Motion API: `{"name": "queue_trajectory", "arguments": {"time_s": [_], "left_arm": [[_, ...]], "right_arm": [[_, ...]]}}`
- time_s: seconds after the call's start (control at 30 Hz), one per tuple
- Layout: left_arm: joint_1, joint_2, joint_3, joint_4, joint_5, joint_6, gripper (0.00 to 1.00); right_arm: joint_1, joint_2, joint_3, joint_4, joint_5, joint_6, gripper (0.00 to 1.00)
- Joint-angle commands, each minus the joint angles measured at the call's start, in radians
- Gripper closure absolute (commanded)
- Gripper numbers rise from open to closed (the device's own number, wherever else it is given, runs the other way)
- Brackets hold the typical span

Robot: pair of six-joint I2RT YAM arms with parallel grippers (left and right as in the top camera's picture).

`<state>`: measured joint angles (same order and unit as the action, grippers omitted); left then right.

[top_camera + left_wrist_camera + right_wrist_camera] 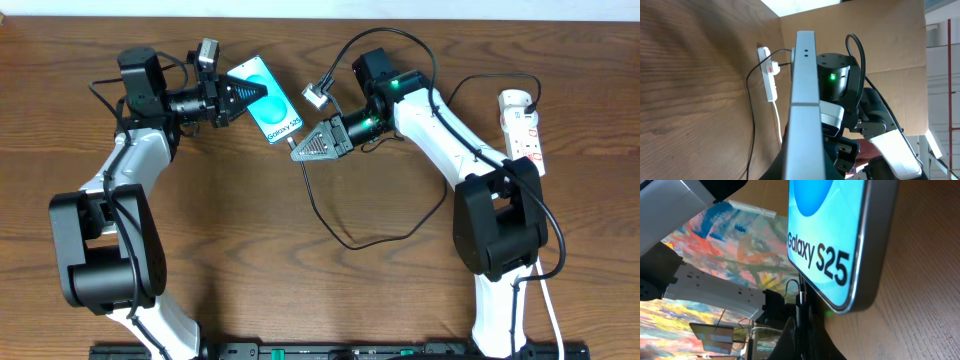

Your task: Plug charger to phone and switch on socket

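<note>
The phone (280, 118) shows its light-blue screen with "Galaxy S25" and is held in the air above the back centre of the table. My left gripper (250, 93) is shut on its upper end. In the left wrist view the phone (805, 100) appears edge-on between the jaws of the left gripper (802, 167). My right gripper (300, 152) is just below the phone's lower end, shut on the charger (350, 243). In the right wrist view the charger's silver tip (800, 297) stands between the fingers of the right gripper (802, 327), just short of the phone's (840, 230) bottom edge. The socket (524, 122) lies far right.
The charger's thin black cable loops across the table's middle and runs up to the socket (771, 75). The strip's thick white cord (548, 300) trails toward the front edge by the right arm's base. A cardboard wall (880, 45) stands at the right side of the table.
</note>
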<state>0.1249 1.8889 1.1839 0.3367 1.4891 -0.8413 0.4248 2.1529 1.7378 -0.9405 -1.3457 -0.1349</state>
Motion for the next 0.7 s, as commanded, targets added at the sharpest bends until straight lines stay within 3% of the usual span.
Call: {"name": "queue_trajectory", "arguments": {"time_s": [0.0,0.67], "left_arm": [[-0.003,-0.011,0.009,0.002,0.017,-0.006,0.93],[-0.003,-0.011,0.009,0.01,0.01,-0.029,0.93]], "right_arm": [[0.009,0.008,0.001,0.01,-0.014,0.015,0.99],[0.009,0.008,0.001,0.036,0.001,0.052,0.99]]}}
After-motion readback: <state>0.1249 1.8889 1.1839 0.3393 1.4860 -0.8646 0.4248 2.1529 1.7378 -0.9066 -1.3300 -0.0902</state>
